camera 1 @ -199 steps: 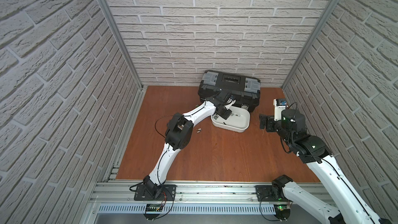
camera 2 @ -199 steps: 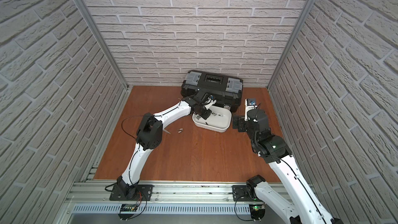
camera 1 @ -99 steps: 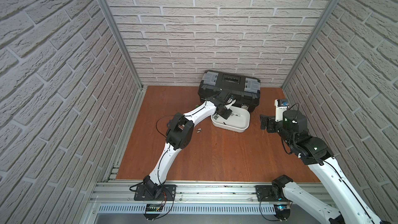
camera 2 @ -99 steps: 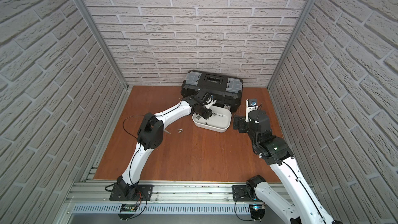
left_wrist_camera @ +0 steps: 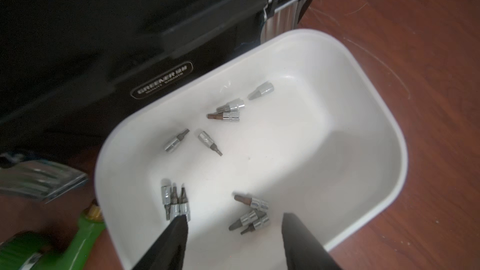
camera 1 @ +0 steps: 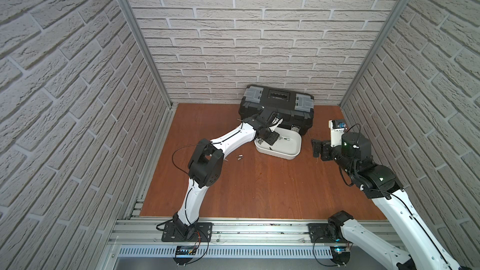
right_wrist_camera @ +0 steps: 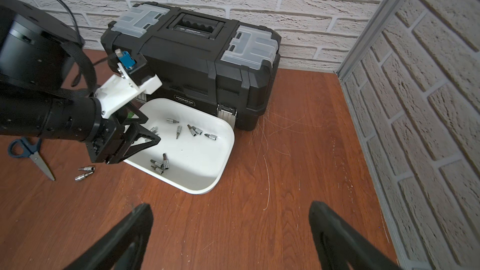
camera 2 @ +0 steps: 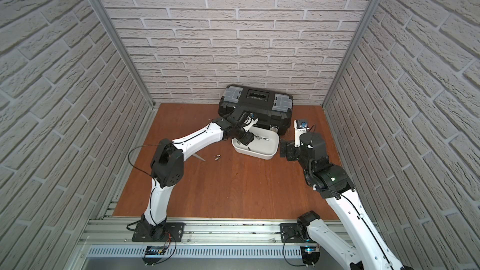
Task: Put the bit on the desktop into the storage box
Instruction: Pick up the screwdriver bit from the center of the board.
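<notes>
The two bits (camera 1: 239,157) are still lying side by side on the desktop (camera 1: 259,190), between the left arm's elbow and the storage box (camera 1: 275,154), just where they lay a second ago. In a top view the left gripper (camera 1: 262,142) is hanging over the box's end nearest that arm, in the same spot as before. The right gripper (camera 1: 315,148) is hovering just right of the box, barely shifted. The box is sitting against the front of the black toolbox (camera 1: 279,102).

Again in a top view, the two bits (camera 2: 217,157) are resting near the blade of the scissors (camera 2: 198,156), apart from the storage box (camera 2: 255,153). The left gripper (camera 2: 245,140) and right gripper (camera 2: 283,149) are flanking the box as they did earlier.

In the left wrist view the left gripper (left_wrist_camera: 233,216) is holding its jaws apart with nothing between them. Loose bits (left_wrist_camera: 224,116) are lying scattered on the floor of the storage box (left_wrist_camera: 311,138). Three are packed together beside one fingertip, and another three are lying between the two tips.

In the right wrist view the right gripper (right_wrist_camera: 230,205) is spreading its jaws wide and empty above bare wood. The left gripper (right_wrist_camera: 153,129) is poised over the storage box (right_wrist_camera: 197,167), and the two bits (right_wrist_camera: 85,172) are lying outside it, just beside the scissors (right_wrist_camera: 33,157).
</notes>
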Action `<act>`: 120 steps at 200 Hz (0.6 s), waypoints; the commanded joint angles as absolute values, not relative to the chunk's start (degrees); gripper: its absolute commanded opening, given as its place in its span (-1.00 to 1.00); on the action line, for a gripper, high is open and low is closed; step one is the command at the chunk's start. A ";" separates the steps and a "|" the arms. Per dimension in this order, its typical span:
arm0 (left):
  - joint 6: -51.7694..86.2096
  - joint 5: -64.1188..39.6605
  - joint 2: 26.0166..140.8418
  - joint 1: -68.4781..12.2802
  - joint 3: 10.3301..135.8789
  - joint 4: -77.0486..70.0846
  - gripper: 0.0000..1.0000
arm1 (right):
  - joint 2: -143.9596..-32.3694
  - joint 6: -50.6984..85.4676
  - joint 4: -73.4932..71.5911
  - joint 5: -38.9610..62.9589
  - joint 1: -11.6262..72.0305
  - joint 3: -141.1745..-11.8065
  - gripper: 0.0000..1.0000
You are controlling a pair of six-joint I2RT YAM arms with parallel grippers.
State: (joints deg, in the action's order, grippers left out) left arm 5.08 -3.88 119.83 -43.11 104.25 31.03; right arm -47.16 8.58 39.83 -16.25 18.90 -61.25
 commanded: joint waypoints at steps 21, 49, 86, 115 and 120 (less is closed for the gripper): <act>4.05 1.18 108.77 -43.09 94.84 26.31 0.36 | -49.61 4.15 39.75 -6.48 18.54 -65.64 0.97; 5.55 3.86 102.56 -42.03 88.18 26.37 0.41 | -53.54 0.34 41.83 0.89 18.58 -69.07 0.98; 10.65 6.63 93.81 -39.64 78.58 26.99 0.47 | -60.51 -2.34 44.30 8.81 19.77 -73.28 0.98; 13.85 8.90 86.53 -37.27 70.60 26.23 0.83 | -65.89 -3.66 44.85 9.07 22.32 -75.77 0.98; 14.31 9.25 85.22 -36.84 69.41 25.99 0.90 | -66.87 -3.86 44.83 9.01 22.84 -76.07 0.98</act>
